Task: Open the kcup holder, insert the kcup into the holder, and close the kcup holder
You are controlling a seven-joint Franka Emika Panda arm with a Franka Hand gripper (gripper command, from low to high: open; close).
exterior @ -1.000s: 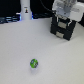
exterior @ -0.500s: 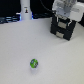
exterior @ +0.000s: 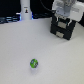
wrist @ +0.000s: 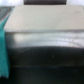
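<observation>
The kcup [exterior: 34, 63], a tiny round pod with a bright green top, sits alone on the white table toward the front of the exterior view. The black boxy kcup holder [exterior: 59, 32] stands at the back on the exterior view's right, its drawers looking shut. My gripper [exterior: 63, 21] hangs right over the holder's top, far from the kcup, and its fingers blend into the black box. The wrist view is a blurred close-up of a pale flat surface [wrist: 42, 19] above a dark band [wrist: 45, 57]; no fingers show there.
A tall white post with black marks [exterior: 25, 10] stands at the back on the exterior view's left. The white table [exterior: 20, 47] stretches between the kcup and the holder. A teal strip [wrist: 3, 47] runs along one edge of the wrist view.
</observation>
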